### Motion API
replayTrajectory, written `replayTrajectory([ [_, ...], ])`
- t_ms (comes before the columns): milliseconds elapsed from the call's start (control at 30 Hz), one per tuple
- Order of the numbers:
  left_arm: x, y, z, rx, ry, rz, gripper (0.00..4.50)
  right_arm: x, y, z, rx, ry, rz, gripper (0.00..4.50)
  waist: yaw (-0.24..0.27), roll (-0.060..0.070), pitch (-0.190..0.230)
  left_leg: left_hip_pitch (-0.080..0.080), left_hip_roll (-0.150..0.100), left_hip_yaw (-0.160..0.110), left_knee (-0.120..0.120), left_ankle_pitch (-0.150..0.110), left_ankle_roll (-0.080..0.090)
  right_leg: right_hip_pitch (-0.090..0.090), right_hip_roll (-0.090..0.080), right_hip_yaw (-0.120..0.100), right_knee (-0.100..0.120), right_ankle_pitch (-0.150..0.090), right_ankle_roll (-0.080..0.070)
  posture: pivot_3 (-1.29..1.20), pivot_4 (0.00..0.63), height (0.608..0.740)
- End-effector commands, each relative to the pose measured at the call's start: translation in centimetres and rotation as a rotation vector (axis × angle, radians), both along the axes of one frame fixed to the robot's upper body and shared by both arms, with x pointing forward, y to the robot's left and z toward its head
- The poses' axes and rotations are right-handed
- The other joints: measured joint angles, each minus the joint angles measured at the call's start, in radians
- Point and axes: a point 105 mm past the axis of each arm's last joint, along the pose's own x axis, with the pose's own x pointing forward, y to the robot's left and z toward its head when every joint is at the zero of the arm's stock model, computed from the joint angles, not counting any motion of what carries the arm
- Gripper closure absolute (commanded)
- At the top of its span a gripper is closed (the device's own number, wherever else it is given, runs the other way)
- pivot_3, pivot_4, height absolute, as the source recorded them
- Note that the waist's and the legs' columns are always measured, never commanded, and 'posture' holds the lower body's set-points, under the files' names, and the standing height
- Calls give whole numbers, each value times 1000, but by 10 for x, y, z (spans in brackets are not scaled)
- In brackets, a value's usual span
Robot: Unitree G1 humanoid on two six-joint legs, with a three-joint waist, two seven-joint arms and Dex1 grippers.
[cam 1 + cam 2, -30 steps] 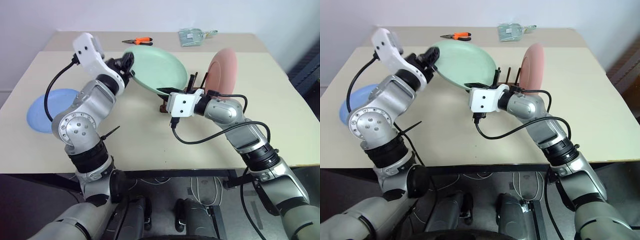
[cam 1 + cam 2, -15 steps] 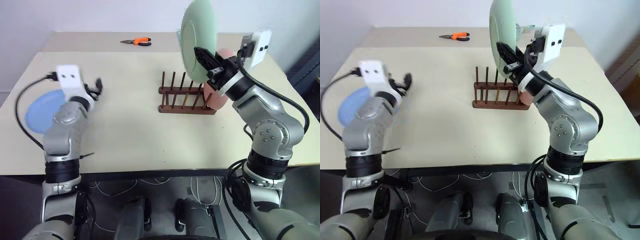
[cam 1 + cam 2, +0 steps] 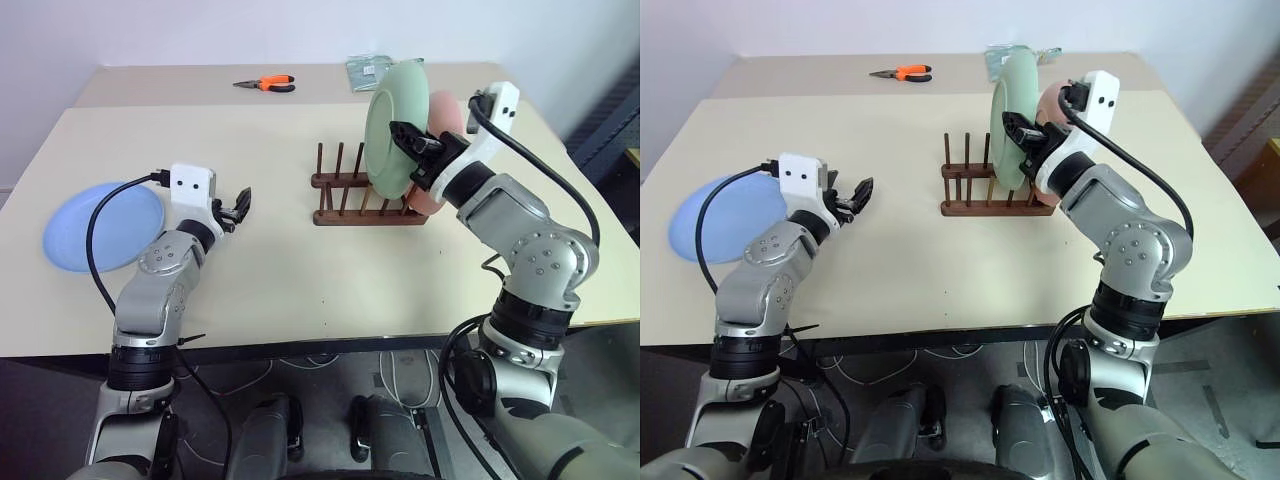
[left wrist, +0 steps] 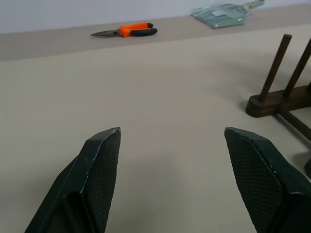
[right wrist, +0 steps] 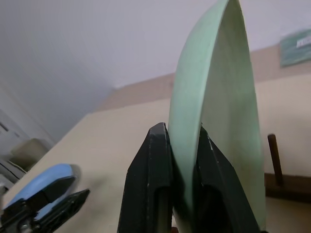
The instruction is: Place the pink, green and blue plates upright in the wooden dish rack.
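My right gripper is shut on the rim of the pale green plate, holding it upright just above the right half of the wooden dish rack. The pink plate stands upright at the rack's right end, partly hidden behind the green one and my arm. At the table's left side the blue plate lies flat. My left gripper is open with nothing in it, low over the table between the blue plate and the rack, pointing at the rack.
Orange-handled pliers and a clear packet lie at the far side of the table. The rack's left pegs stand free. Bare tabletop stretches between the rack and the near edge.
The left gripper let go of the green plate, opened and dropped to the left. The right gripper took the plate, turned it upright and brought it down over the rack.
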Motion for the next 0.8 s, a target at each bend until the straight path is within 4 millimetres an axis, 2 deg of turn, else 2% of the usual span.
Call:
replayTrajectory([
  [33, -5, 1, 15, -13, -60, 1, 497, 2, 2, 20, -59, -105, -20, 3299, 0, 0, 0, 0, 0, 0, 0, 0, 0, 0, 0, 0, 0, 0, 0, 0, 150, 740],
  [100, -7, 1, 18, -31, -67, -1, 0, 3, 3, 28, -198, -207, -62, 2400, 1, 0, 0, 0, 0, 0, 0, 0, 0, 0, 0, 0, 0, 0, 0, 0, 150, 740],
  [167, -7, 3, 19, -38, -68, 6, 0, 3, 5, 31, -311, -285, -94, 1408, 0, 0, 0, -1, 0, 0, 0, 0, 0, -1, 0, 0, 0, 0, 0, 0, 150, 740],
  [233, -6, 8, 21, -58, -74, 37, 0, 1, 3, 38, -421, -390, -142, 1408, 0, 0, 0, -1, 0, 1, 0, 0, 0, -2, 0, 1, 0, 0, 0, 0, 150, 740],
  [333, -5, 30, 35, -137, -131, 173, 0, -10, 3, 58, -538, -578, -203, 1408, 1, 0, 0, -1, 0, 1, 0, 0, 0, -2, 0, 1, 0, 0, 0, 0, 150, 740],
  [367, -5, 42, 40, -158, -154, 242, 0, -13, 2, 64, -555, -627, -224, 1408, 1, 0, 0, -1, 0, 1, 0, 0, 0, -2, 0, 1, 0, 0, 0, 0, 150, 740],
  [433, -9, 100, 44, -228, -148, 598, 0, -23, 2, 81, -613, -760, -244, 1408, 3, -1, 1, -2, 0, 1, 1, 0, 0, -2, 0, 1, 0, 0, 0, 0, 150, 740],
  [467, -20, 130, 42, -217, -126, 800, 0, -30, 7, 86, -637, -817, -208, 1408, 3, -1, 1, -2, 1, 0, 1, 0, 0, -2, 0, 1, 0, 0, 0, 0, 150, 740],
  [500, -33, 150, 41, -212, -115, 945, 0, -37, 13, 87, -647, -857, -155, 1138, 0, -1, 0, -2, 1, 0, 1, 0, 0, -1, -1, 1, 0, 0, 0, 0, 150, 740],
  [567, -52, 172, 42, -210, -109, 1112, 0, -46, 25, 82, -662, -889, -53, 599, -6, -1, 0, -2, 1, 0, 1, 0, 1, -2, 0, 1, 0, 0, 1, 0, 150, 740],
  [600, -57, 175, 40, -238, -93, 1147, 0, -49, 32, 75, -670, -886, -1, 120, -4, -1, 0, -1, 1, 0, 0, 0, 1, -2, 0, 1, -1, 0, 1, 0, 150, 740],
  [700, -71, 182, 22, -386, 7, 1241, 0, -56, 51, 49, -692, -853, 142, 13, 11, -3, 0, -2, 1, -1, 1, 0, 1, -1, -1, 0, -1, 0, 1, 0, 150, 740],
  [800, -71, 178, -6, -541, 150, 1229, 0, -62, 62, 31, -697, -824, 233, 13, 27, -5, 0, -2, 1, -4, 5, -1, 1, 3, -1, -2, -2, 0, 1, 0, 150, 740],
])
